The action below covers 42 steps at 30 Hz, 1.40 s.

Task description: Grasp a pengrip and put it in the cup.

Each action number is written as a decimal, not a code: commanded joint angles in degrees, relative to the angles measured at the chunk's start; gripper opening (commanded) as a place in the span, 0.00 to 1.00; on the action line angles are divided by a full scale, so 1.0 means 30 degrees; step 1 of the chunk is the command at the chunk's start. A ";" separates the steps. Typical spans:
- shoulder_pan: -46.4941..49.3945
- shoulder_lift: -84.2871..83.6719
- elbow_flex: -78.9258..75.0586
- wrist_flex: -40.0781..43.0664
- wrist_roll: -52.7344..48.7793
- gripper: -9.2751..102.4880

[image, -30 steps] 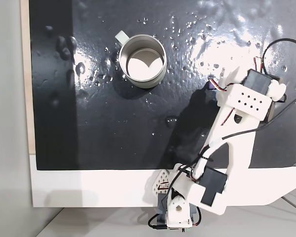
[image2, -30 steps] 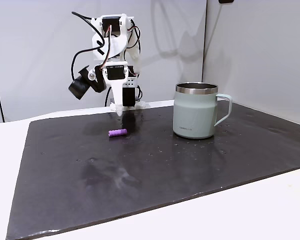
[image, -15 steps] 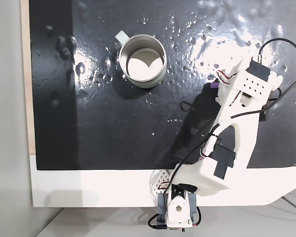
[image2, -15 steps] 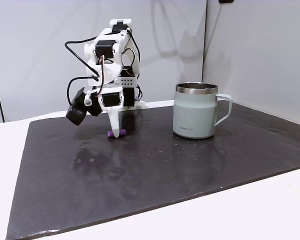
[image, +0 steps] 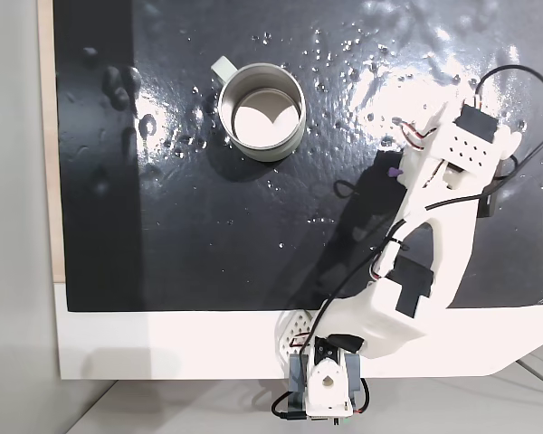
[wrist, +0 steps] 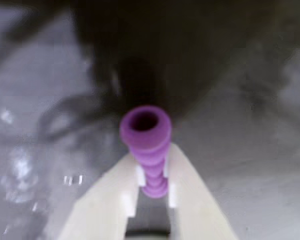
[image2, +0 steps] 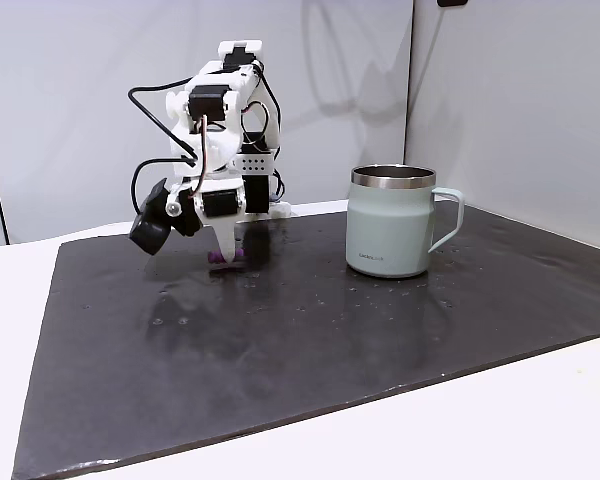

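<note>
While my arm folds forward over the black mat [image2: 310, 340], my claw [image2: 223, 258] points straight down with its tip at the mat's surface. Seen from the wrist, my two white fingers [wrist: 115, 192] press in on either side of the pengrip [wrist: 147, 145], clenched on its ribbed purple body, its open end sticking out past my fingertips. From the side, the pengrip [image2: 223, 263] is a small purple spot low against the mat under my claw. From above, my arm reaches from its base [image: 321, 384] at the table edge up the right side of the mat, elbow bent. The cup [image2: 392, 220] stands upright well apart, its handle turned away from me.
</note>
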State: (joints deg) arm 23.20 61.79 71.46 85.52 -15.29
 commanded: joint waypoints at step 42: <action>-1.3389 0.5508 -1.2188 0.3779 0.5039 0.08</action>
State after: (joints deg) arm -15.73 78.40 38.94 96.42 -0.88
